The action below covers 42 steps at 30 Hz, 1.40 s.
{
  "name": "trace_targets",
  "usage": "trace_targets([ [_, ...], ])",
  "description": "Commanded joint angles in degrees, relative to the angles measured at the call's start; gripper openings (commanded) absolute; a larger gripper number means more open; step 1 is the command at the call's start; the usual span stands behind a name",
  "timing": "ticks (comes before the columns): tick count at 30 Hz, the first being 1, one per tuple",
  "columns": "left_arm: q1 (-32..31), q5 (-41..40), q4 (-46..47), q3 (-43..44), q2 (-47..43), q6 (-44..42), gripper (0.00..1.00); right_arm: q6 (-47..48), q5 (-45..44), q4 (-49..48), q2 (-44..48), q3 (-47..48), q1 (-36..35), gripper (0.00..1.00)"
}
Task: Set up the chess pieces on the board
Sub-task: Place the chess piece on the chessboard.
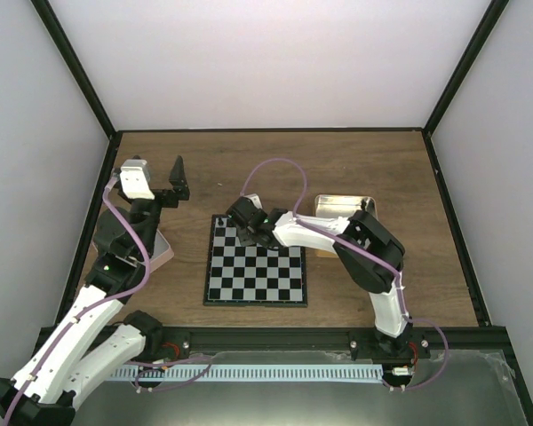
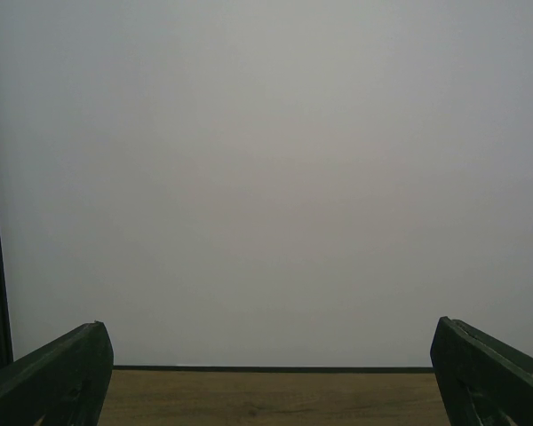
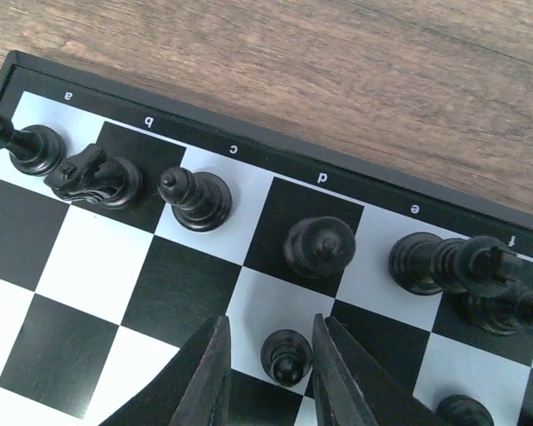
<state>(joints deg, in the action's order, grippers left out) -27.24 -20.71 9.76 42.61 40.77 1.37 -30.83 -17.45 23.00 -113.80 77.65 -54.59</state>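
Well, from where I stand the work sits at the far edge of the board (image 1: 249,286), around its 11 o'clock corner, where the right gripper (image 3: 269,330) hangs low over the second row. Its fingers stand a little apart with a pawn (image 3: 286,355) upright between them on a pale square. A sliver of square shows between the pawn and one finger, so I read this as loose jaws around the piece, not a pinch. That fits a placing: the pawn stands flat on its own base, at 6 o'clock of the piece on the d square (image 3: 320,246), which is where a pawn belongs.

Along the back row the rook (image 3: 27,146), knight (image 3: 93,176) and bishop (image 3: 195,197) stand on a, b and c, each on its own square. Out at 3 o'clock the pieces near e and f (image 3: 480,275) crowd together, and I cannot tell whether they touch. Much of the pawn row shows bare, so I judge the set-up far from done.

Off at the board's 10 o'clock, well apart from it, the left gripper (image 2: 268,337) is raised with its fingers spread wide, nothing between them, facing the back wall. I take that as parked out of the way. The tin (image 1: 342,206) lies at the board's 2 o'clock, behind the right arm.
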Motion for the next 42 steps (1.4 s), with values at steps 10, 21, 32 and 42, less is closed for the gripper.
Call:
trace_targets([
  [10,0.3,0.3,0.7,-0.2,-0.4,0.0,1.00,-0.2,0.5,-2.5,5.9,-0.1,-0.2,0.27],
  [21,0.3,0.3,0.6,-0.2,-0.3,-0.1,1.00,-1.3,1.1,-0.2,2.5,0.1,-0.2,0.29],
  [32,0.3,0.3,0.6,-0.2,-0.3,0.0,1.00,-1.5,0.2,2.0,-0.4,1.5,-0.2,0.29],
  [42,0.3,0.2,0.6,-0.2,-0.3,0.0,1.00,-1.1,1.1,1.2,-0.8,1.6,-0.3,0.25],
])
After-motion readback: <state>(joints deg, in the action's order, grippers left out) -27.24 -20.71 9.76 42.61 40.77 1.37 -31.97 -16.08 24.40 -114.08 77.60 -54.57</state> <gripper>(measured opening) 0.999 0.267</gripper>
